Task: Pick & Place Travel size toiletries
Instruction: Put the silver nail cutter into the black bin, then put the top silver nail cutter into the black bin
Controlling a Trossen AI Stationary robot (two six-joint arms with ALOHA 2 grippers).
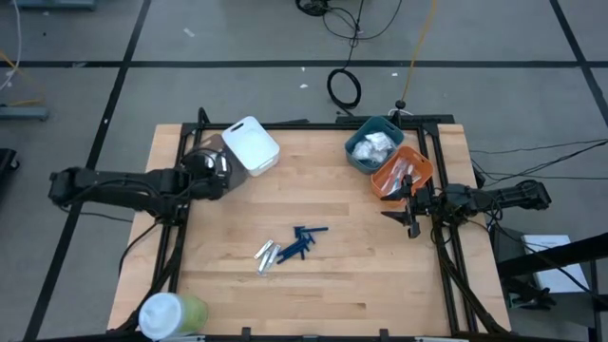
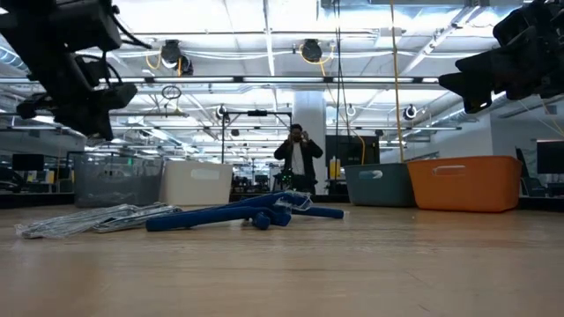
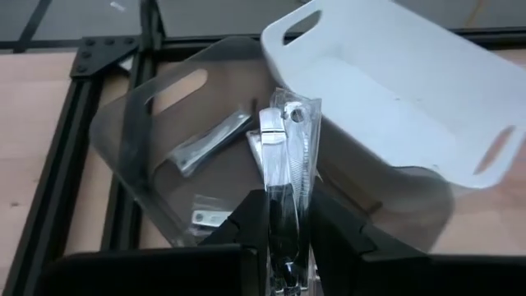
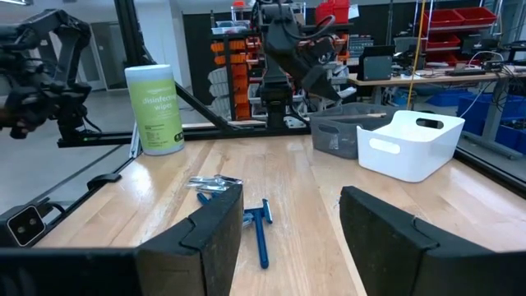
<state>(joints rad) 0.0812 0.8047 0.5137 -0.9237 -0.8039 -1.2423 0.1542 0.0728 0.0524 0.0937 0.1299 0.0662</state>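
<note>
Wooden tabletop carries four bins. Left gripper hangs over the clear bin, clenched on a clear packet; release is judged next. At least three packets already lie inside. Right gripper waits spread by the orange bin. Several blue razors and roughly two silver packets remain mid-table.

Four bins, one wipes canister, two robot arms.

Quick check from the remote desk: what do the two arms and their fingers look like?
Both arms are dark, nearly black, jointed segments. The left arm and right arm carry black cabling. The right gripper has broad, blocky matte-black fingers.
</note>
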